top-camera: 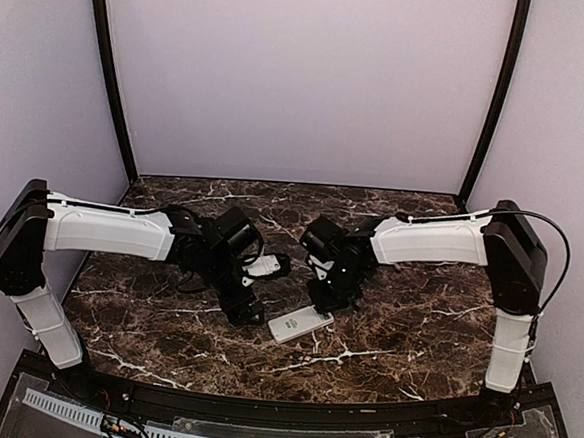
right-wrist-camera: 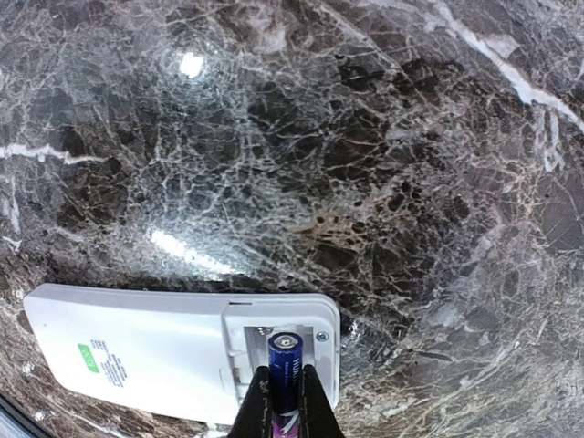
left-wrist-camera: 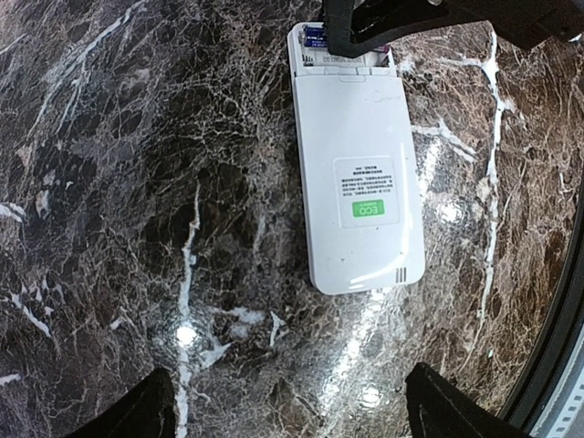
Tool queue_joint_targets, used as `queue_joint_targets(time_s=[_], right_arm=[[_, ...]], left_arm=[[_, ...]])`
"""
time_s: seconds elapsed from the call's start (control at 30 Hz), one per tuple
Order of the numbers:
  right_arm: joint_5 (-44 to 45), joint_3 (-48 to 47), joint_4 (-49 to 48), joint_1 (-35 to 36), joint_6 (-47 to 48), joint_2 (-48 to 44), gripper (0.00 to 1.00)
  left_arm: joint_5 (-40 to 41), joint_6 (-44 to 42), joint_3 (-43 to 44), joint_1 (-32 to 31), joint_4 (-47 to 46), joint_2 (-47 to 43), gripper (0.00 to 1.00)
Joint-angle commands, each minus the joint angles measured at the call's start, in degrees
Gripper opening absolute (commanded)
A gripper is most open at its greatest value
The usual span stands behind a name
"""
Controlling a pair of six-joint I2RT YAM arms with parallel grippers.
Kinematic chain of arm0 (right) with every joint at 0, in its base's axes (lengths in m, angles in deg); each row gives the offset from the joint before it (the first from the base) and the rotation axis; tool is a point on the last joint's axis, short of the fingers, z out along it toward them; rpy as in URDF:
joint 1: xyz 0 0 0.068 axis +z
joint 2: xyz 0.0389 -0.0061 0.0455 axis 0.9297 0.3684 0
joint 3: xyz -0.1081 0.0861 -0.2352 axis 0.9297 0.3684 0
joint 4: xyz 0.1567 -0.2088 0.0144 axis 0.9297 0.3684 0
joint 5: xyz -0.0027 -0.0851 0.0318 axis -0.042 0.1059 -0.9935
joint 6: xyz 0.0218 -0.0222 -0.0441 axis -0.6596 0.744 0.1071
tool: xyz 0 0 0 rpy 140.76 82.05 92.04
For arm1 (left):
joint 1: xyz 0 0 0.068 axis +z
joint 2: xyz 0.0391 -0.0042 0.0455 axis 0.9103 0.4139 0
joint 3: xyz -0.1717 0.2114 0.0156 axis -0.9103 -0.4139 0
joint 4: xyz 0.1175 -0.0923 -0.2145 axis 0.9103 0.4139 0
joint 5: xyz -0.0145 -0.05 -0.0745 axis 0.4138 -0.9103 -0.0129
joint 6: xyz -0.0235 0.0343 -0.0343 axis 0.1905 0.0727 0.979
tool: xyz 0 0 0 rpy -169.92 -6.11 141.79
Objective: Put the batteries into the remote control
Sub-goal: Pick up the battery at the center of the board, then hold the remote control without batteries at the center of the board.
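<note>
The remote control (top-camera: 300, 325) (left-wrist-camera: 358, 173) (right-wrist-camera: 146, 351) lies back side up on the marble table, its green label showing and the battery compartment (right-wrist-camera: 274, 339) at one end uncovered. My right gripper (right-wrist-camera: 286, 406) (top-camera: 329, 297) is shut on a blue battery (right-wrist-camera: 286, 365), held end-first right over that open compartment. My left gripper (left-wrist-camera: 292, 415) (top-camera: 247, 313) hovers open just off the remote's other end, with only bare table between its fingers (left-wrist-camera: 128, 415). A bit of blue shows in the compartment (left-wrist-camera: 315, 38) under the right fingers.
A small flat white piece (top-camera: 266, 267) is fixed to the left arm's wrist. The dark table rim (left-wrist-camera: 561, 347) runs close by on the near side. Purple walls enclose the table on three sides.
</note>
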Motion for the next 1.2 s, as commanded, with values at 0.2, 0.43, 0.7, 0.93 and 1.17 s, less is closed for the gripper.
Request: queue_joint_targets(time_s=[0.2,0.43,0.7,0.93,1.17], right_arm=[[-5.04,4.43,-4.98,-1.95,5.81,-7.79,0.0],[-7.24,14.8,-25.68,-2.58,13.17,-17.43,0.0],[-8.35,33.3,-55.15,-2.74,19.7,-20.64,0.0],[-10.93,35.76,-59.28,-2.94,22.86,-15.94,0.0],[-9.4,36.84,-59.69,-3.48,24.32,-14.56,0.0]], left_arm=[[-0.7,0.26,0.43,0.11,-0.5,-3.01,0.86],[-1.24,1.86,-5.3,0.11,-10.31,-9.04,0.81],[-0.88,5.07,-7.17,-2.53,-14.94,-2.58,0.88],[1.03,3.01,-12.26,-3.62,-21.77,-0.96,0.98],[0.06,3.6,-14.22,-3.67,-26.56,1.62,0.99]])
